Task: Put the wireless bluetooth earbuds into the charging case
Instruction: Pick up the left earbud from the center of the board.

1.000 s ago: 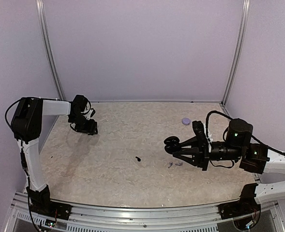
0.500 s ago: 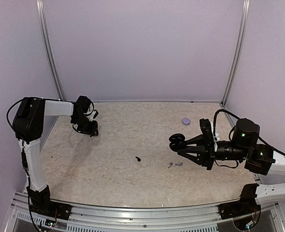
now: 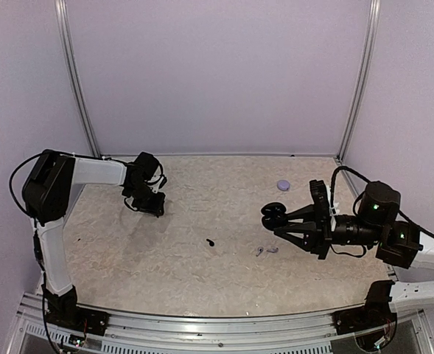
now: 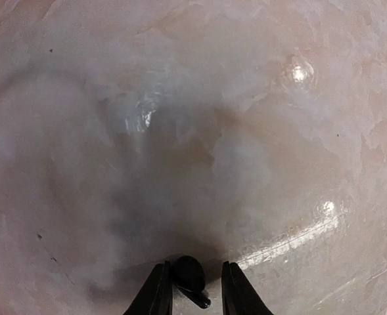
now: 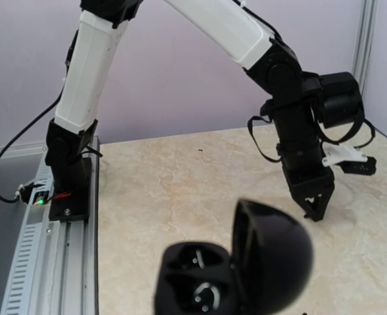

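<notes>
My right gripper (image 3: 277,216) is shut on a black clamshell charging case (image 5: 232,269), held above the table with its lid open and two earbud hollows showing inside. My left gripper (image 4: 194,264) is down at the table at the back left. A small black earbud (image 4: 188,275) with a short stem lies between its fingers, against the left finger, with a gap to the right one. Two tiny pale lavender earbuds (image 3: 259,251) (image 3: 273,250) lie side by side on the table below the held case.
A pale lavender round puck (image 3: 283,185) rests on the table at the back right. A small black piece (image 3: 210,242) lies near the table's middle. Walls close the back and both sides. The left arm (image 5: 292,131) shows in the right wrist view.
The left gripper has moved right and toward the middle while its jaws narrowed. The right gripper has drawn back to the right with the black case in it.
</notes>
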You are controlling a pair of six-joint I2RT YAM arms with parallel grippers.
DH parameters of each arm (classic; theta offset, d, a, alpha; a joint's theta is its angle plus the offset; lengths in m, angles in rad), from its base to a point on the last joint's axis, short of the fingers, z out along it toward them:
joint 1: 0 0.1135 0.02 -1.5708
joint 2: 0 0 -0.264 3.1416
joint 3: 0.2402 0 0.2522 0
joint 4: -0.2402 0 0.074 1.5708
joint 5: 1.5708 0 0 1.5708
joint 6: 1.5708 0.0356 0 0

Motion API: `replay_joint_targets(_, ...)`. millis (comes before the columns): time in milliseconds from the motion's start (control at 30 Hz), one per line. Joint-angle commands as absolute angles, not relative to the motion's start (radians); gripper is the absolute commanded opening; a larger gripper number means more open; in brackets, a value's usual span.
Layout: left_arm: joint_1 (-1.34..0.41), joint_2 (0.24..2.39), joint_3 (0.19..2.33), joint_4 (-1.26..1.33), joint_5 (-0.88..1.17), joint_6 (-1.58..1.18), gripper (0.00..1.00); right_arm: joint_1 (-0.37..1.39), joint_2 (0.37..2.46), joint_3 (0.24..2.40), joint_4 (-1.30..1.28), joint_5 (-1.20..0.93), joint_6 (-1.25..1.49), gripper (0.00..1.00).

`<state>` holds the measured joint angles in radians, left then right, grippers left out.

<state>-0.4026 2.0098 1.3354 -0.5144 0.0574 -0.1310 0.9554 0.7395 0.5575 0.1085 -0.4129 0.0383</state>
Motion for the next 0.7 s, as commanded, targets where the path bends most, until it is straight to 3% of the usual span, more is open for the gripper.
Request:
replay_joint_targets(0,-0.462,2.014,1.301,-0.553,0.053,-0.166,0.26,0.968,0.715,0.549,0.096,-0.403,0.053,0.11)
replay_joint_targets(667,-0.856,1.9,1.106,-0.543,0.063,-0.219,0.14,0.967,0.72,0.547,0.091,-0.399,0.068,0.11)
